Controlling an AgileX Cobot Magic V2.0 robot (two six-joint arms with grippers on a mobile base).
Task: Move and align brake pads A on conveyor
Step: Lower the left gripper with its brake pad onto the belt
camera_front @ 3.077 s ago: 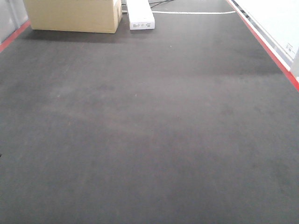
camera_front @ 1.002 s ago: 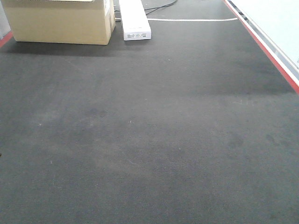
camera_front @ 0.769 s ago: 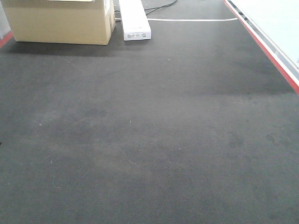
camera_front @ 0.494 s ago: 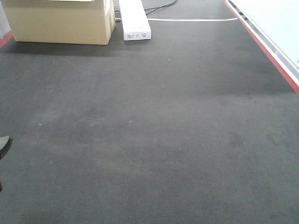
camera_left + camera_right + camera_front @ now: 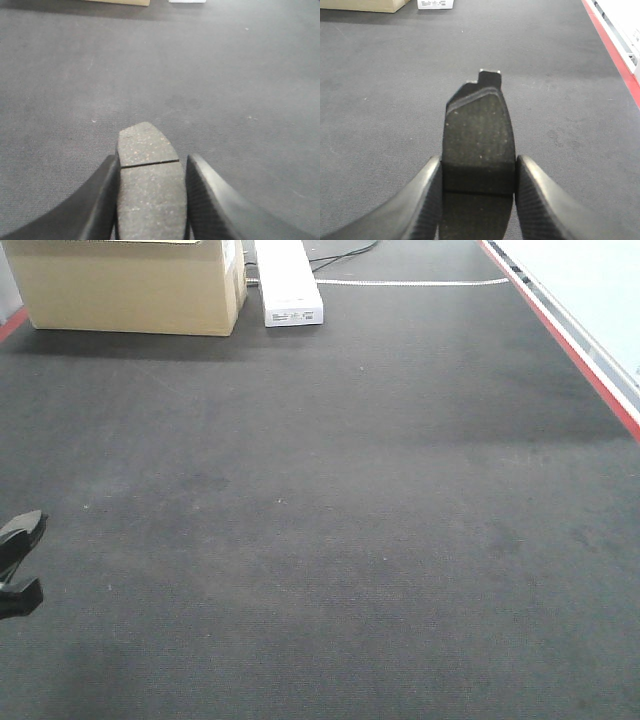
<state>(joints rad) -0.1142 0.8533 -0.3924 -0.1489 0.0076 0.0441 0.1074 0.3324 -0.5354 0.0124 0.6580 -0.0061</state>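
While our left gripper (image 5: 151, 167) and right gripper (image 5: 478, 167) each clenched a brake pad (image 5: 146, 144), we saw none on the conveyor (image 5: 360, 490); placing and aligning remained.

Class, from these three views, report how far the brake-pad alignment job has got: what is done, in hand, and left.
Done: nothing yet; the front view shows no pad lying on the conveyor. In hand: the left gripper grips one brake pad, the right gripper a second brake pad. Left: setting them down aligned.
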